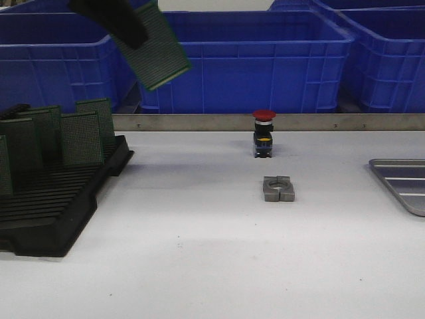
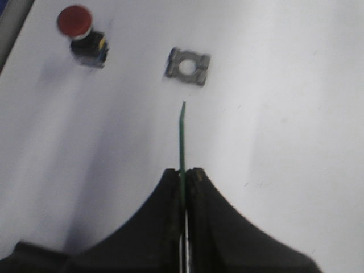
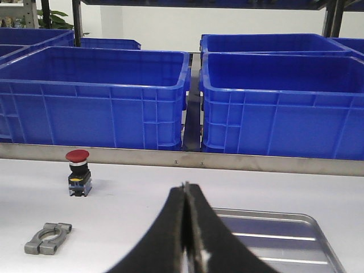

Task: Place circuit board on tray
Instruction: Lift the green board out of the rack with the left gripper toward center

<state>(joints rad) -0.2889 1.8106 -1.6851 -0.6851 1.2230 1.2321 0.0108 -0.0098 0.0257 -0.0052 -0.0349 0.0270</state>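
Observation:
My left gripper (image 1: pixel 126 23) is shut on a green circuit board (image 1: pixel 154 46) and holds it high in the air at the upper left, tilted. In the left wrist view the board (image 2: pixel 182 136) shows edge-on, clamped between the black fingers (image 2: pixel 168 196), above the white table. The grey metal tray (image 1: pixel 405 183) lies at the right edge of the table, partly cut off. It also shows in the right wrist view (image 3: pixel 284 239), just beyond my right gripper (image 3: pixel 186 190), which is shut and empty. The right gripper is out of the front view.
A black slotted rack (image 1: pixel 60 199) at the left holds several upright green boards (image 1: pixel 83 136). A red push button (image 1: pixel 263 133) and a grey metal clamp (image 1: pixel 278 188) stand mid-table. Blue crates (image 1: pixel 246 66) line the back behind a metal rail (image 1: pixel 265 122).

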